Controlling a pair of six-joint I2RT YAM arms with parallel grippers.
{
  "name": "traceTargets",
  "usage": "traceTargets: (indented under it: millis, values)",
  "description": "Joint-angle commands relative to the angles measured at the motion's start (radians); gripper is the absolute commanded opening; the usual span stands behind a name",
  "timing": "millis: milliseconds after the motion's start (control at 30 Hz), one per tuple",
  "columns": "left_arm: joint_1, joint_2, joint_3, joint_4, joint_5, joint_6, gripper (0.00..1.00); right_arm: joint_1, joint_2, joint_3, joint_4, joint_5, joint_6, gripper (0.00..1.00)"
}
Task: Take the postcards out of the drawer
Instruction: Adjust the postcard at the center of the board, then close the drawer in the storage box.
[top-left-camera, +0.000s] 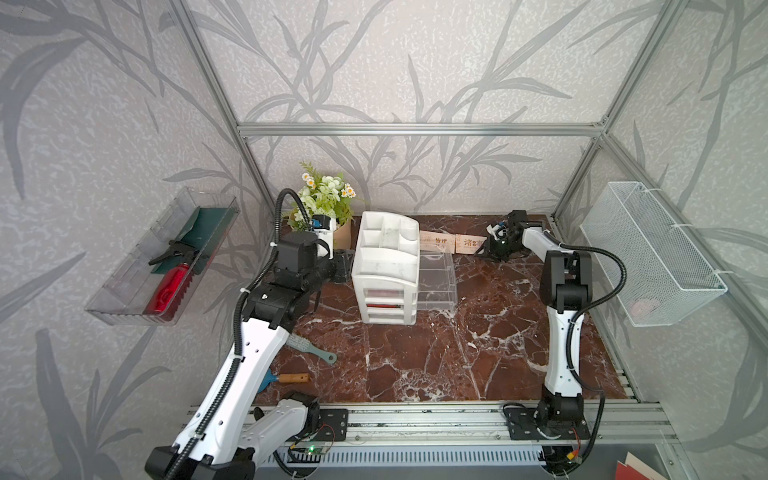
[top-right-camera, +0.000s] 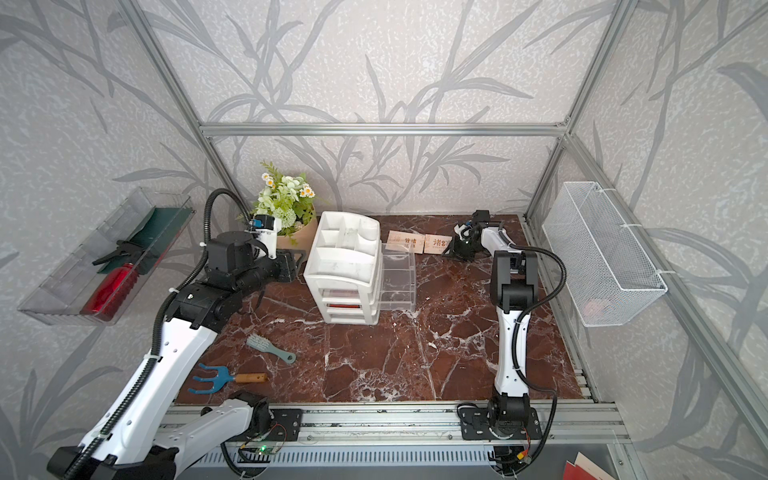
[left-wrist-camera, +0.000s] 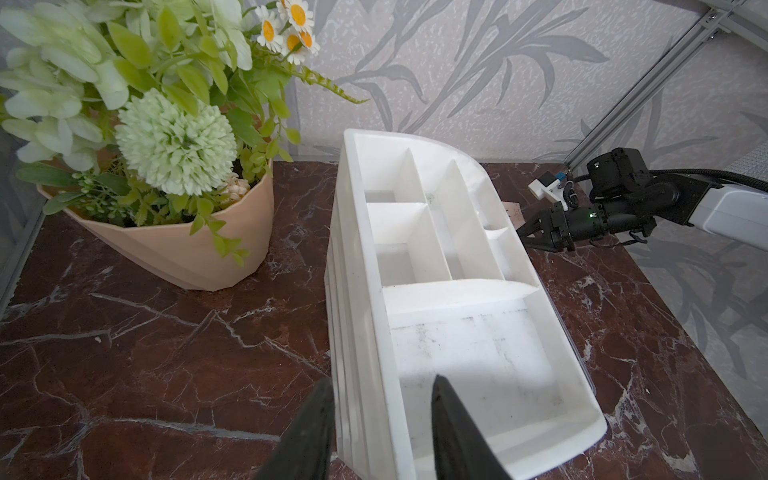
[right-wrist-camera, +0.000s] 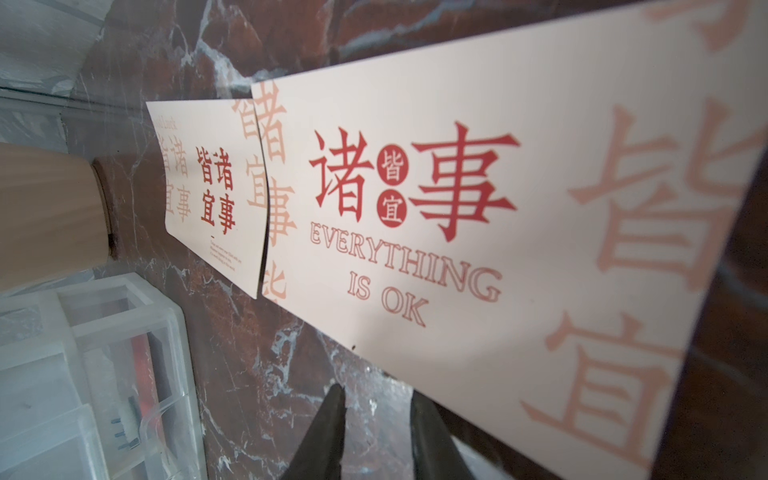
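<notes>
On the dark red marble table (top-left-camera: 478, 353) stands a white drawer box (top-left-camera: 384, 266) with one clear drawer (top-left-camera: 438, 278) pulled out. The left gripper (left-wrist-camera: 382, 380) hovers empty beside the box's side wall. Two cream postcards lie flat on the table at 2 o'clock from the box. The nearer postcard (right-wrist-camera: 457, 208) says "EVERYTHING IS OK" under red Chinese words. The farther postcard (right-wrist-camera: 208, 187) touches it. The right gripper (right-wrist-camera: 378, 392), fingers a little apart and empty, sits at 3 o'clock, just beside the nearer postcard.
</notes>
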Motion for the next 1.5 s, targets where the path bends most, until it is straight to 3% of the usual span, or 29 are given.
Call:
traceTargets:
  millis: [0,267,833,1067,1467]
  values:
    - [0.008,0.006,0.01,-0.006,-0.008,-0.005,0.39,-0.008,-0.055,-0.031,-0.036,0.025,-0.006,0.29]
    - [0.008,0.074,0.087,-0.066,-0.075,0.012,0.39,-0.008,-0.214,-0.143,0.013,-0.026,0.011,0.31]
    - [0.008,0.339,0.286,-0.108,-0.091,0.043,0.37,0.03,-0.583,-0.635,0.258,-0.107,0.104,0.32]
    - [0.006,0.422,0.336,-0.117,-0.081,0.052,0.34,0.061,-0.627,-0.741,0.351,-0.125,0.153,0.33]
    - [-0.012,0.475,0.369,-0.147,-0.108,0.053,0.23,0.136,-0.622,-0.752,0.394,-0.118,0.179,0.33]
